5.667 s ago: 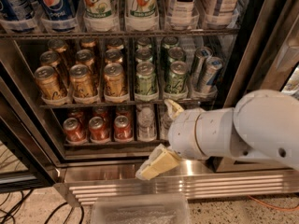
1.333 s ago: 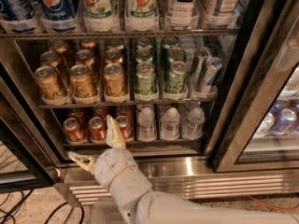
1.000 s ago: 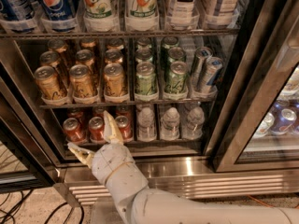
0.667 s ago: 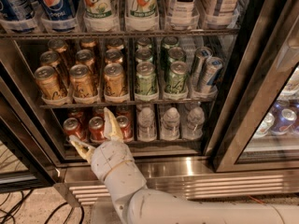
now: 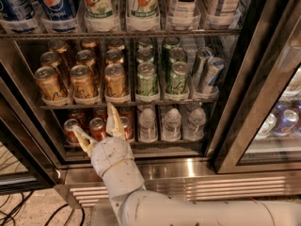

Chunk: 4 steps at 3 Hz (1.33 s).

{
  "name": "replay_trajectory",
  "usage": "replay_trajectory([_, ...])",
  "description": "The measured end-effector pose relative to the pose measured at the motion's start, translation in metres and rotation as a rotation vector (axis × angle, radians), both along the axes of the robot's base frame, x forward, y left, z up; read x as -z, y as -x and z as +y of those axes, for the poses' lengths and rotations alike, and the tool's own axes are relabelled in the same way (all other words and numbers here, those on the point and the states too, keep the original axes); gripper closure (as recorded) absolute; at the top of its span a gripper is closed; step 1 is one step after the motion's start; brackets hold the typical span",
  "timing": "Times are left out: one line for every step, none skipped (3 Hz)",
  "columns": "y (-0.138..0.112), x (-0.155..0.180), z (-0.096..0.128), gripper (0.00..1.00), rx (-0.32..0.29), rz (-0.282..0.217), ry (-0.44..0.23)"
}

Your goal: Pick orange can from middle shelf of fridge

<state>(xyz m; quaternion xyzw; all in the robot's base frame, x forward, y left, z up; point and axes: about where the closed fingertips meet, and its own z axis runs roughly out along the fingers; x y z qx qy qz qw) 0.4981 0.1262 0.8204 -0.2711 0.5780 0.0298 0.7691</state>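
The fridge stands open in front of me. Its middle shelf holds three lanes of orange cans on the left, green cans in the middle and silver cans on the right. My gripper is open, its two cream fingers spread and pointing up. It is in front of the lower rack, just below the middle shelf's front edge and under the orange cans. It holds nothing.
Tall soda cans fill the rack above. Red cans and water bottles stand on the lower rack behind the gripper. The dark door frame is at the right, the steel base and vent grille below. Cables lie on the floor at left.
My gripper has moved left and slightly down, from the water bottles to just under the orange cans. Its fingers have stayed spread. The cans have not moved.
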Motion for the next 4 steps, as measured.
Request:
replay_trajectory([-0.007, -0.004, -0.002, 0.43, 0.031, -0.02, -0.024])
replay_trajectory([-0.014, -0.007, -0.003, 0.43, 0.058, -0.04, -0.044])
replay_trajectory([-0.022, -0.011, -0.005, 0.42, 0.087, -0.058, -0.06])
replay_trajectory([-0.028, -0.015, -0.008, 0.38, 0.117, -0.074, -0.073])
